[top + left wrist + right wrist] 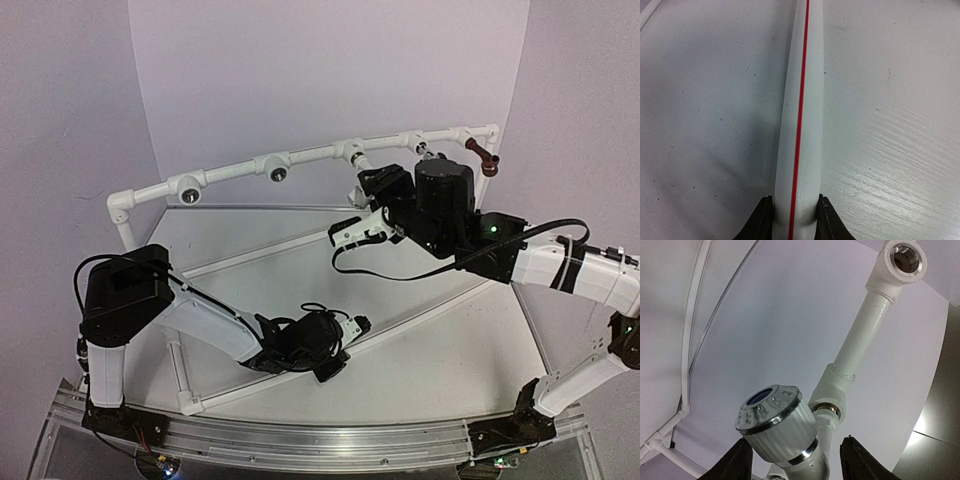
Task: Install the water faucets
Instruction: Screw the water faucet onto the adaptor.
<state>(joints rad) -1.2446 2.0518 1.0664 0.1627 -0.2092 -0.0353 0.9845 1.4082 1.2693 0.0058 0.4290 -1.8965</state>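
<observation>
- The right gripper (795, 460) is up at the white pipe frame (230, 172), which runs along the far edge of the worktop (420, 340), right of that edge's middle.
- Its jaws stand wide, one on each side of the white faucet (775, 425).
- One finger sits just beside the ribbed knob. On the other side there is an open gap between finger and knob.
- The white faucet has a chrome-banded knob with a blue cap. Its body meets the brass-ringed tee socket (827, 407) on the frame.
- Further along the same pipe, another tee socket (907, 257) shows an open threaded mouth.
- The dark red-brown faucet (483, 156) hangs at the frame's end by the far right corner, well apart from the right gripper.
- Two more tee sockets (188, 190) face outward near the far left corner.
- The left gripper (795, 215) is low over the middle of the worktop, toward the near edge. Its jaws are narrow and press both sides of a white pipe with a red stripe (800, 100).
- That striped pipe lies flat, with bare worktop showing on both sides of it.
</observation>
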